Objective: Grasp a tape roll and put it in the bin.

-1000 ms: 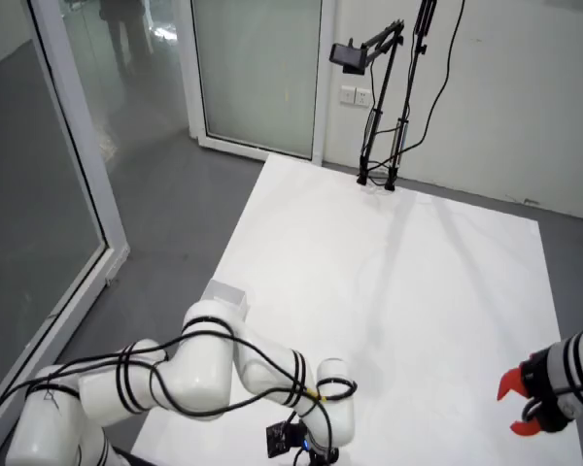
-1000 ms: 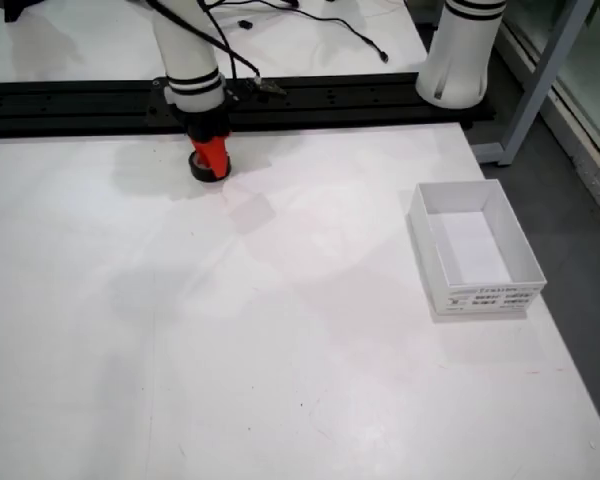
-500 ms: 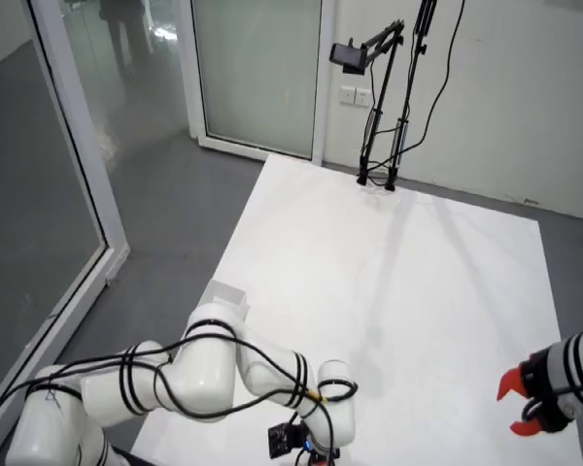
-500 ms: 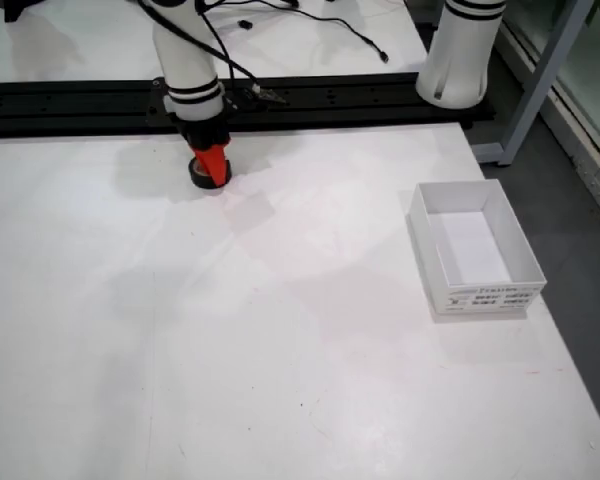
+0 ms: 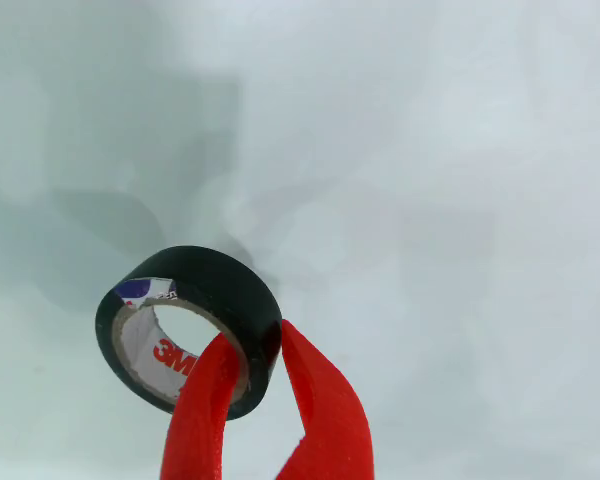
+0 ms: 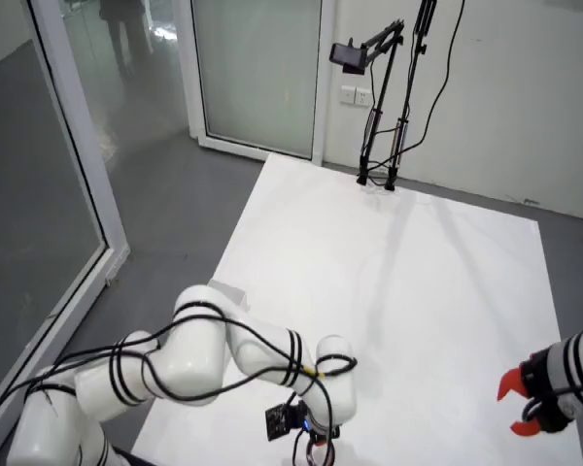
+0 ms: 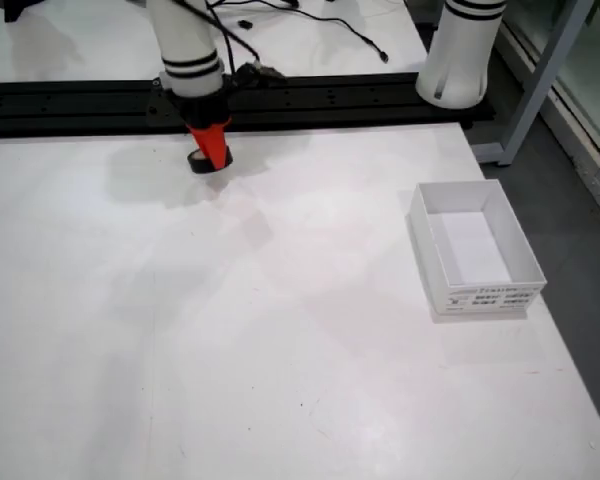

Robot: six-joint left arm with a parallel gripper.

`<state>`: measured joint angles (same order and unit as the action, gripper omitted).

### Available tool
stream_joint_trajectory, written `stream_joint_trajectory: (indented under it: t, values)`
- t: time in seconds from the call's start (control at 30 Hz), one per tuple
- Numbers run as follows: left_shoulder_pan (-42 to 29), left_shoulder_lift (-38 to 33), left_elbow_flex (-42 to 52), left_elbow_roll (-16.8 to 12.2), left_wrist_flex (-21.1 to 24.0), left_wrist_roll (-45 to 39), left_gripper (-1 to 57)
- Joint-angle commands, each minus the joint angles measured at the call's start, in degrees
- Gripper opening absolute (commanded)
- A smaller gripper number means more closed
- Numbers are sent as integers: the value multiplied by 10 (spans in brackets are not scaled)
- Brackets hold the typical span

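In the wrist view a black tape roll (image 5: 215, 275) with a white core and red 3M print has its open face toward the camera. My gripper (image 5: 256, 336) has red fingers (image 5: 325, 410). One sits inside the roll's hole and one outside, pinching its wall. In the table view the gripper (image 7: 212, 150) holds the roll (image 7: 199, 163) at the table's far left, low over the surface, just in front of the black rail. The white bin (image 7: 435, 255) stands open and empty at the right, far from the gripper.
A black rail (image 7: 360, 98) runs along the table's far edge, carrying a white arm base (image 7: 460, 55). In the room view a second arm with a red gripper (image 6: 521, 403) rests at the right edge. A camera stand (image 6: 379, 107) stands at the far end.
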<state>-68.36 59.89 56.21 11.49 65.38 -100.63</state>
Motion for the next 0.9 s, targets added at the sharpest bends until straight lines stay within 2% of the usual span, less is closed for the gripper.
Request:
stream_joint_trajectory:
  t: [0.03, 0.27, 0.5, 0.67, 0.9]
  values:
    - [89, -275, 210, 17, 60, 0, -7]
    - [170, -357, 296, 13, 63, 1, -7]
    - [249, -368, 299, 24, 68, 2, -7]
    - [297, -376, 302, 49, 69, 6, -8]
    - [373, -365, 303, 57, 67, 77, -8]
